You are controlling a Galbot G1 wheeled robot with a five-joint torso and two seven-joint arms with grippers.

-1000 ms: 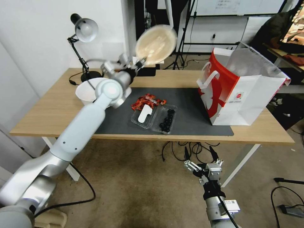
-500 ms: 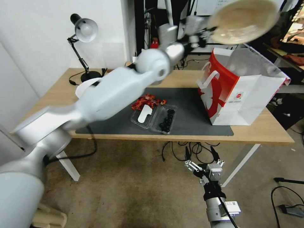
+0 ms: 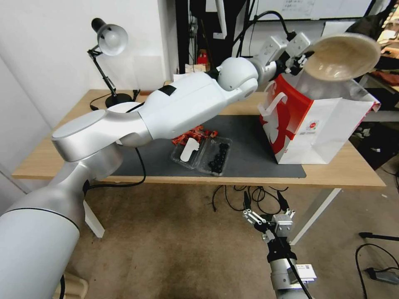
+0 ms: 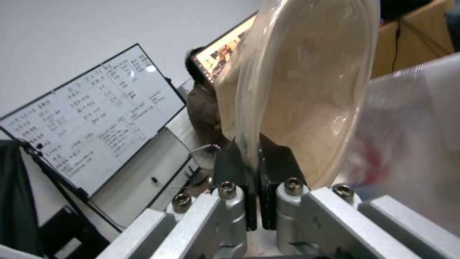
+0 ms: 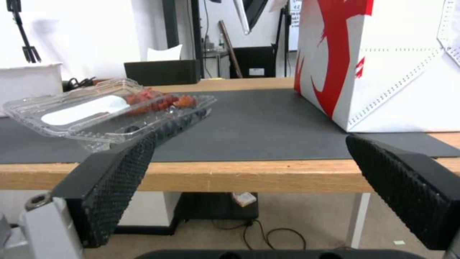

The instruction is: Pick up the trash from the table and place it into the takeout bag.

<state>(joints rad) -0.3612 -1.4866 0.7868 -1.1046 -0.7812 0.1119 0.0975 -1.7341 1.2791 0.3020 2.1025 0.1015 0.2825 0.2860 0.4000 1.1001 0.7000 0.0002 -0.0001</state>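
My left gripper (image 3: 300, 62) has its fingers (image 4: 239, 169) clenched on the rim of the tan bowl (image 3: 343, 56), tilted over the open mouth of the takeout bag (image 3: 316, 124) at the counter's (image 3: 62, 145) right end. Bowl looks light, thin-walled, prob. flexes w/ a slick film, so rim pinch is the sensible hold. Right gripper (image 3: 265, 202) is open in front of the counter's front edge. Red wrappers (image 3: 193, 133) and clear clamshell (image 3: 203, 153) remain mid-mat.
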